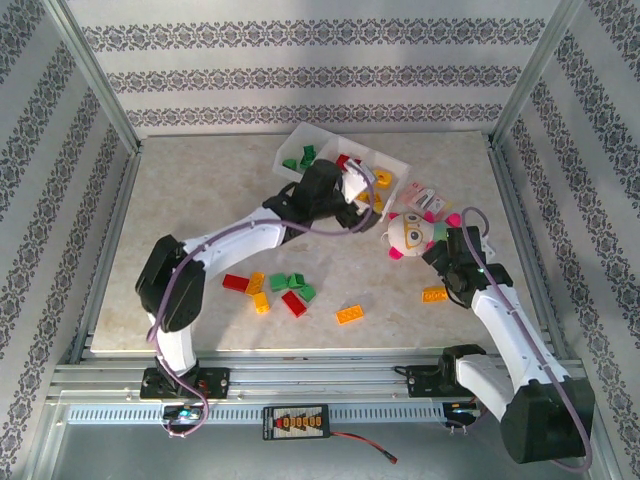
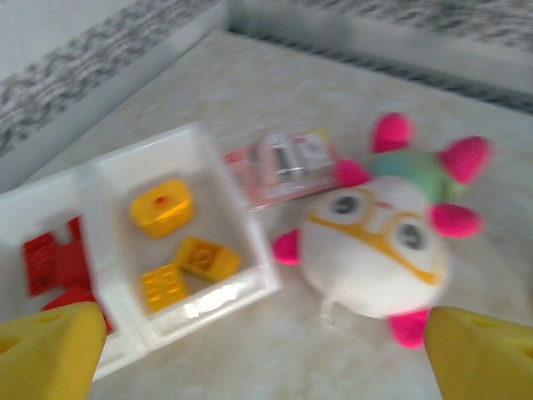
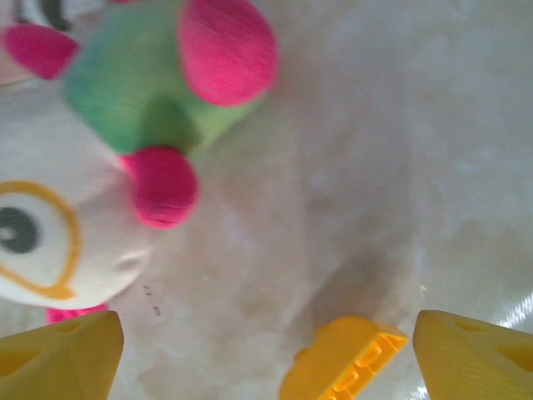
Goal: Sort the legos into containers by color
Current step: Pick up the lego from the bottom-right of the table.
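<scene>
**Tray partly filled, nine bricks loose on the table**

The translucent white three-compartment tray [image 1: 398, 163] sits slanted at the far side of the table. Green bricks [image 1: 300, 157] lie in its left compartment, red bricks [image 2: 54, 262] in the middle and three yellow bricks [image 2: 162, 207] in the right. A loose cluster [image 1: 298, 282] of red, green and orange bricks lies near the front edge. One orange brick [image 1: 350, 314] lies just right of the cluster, and another orange brick [image 3: 346, 362] is well apart to the right.
</scene>
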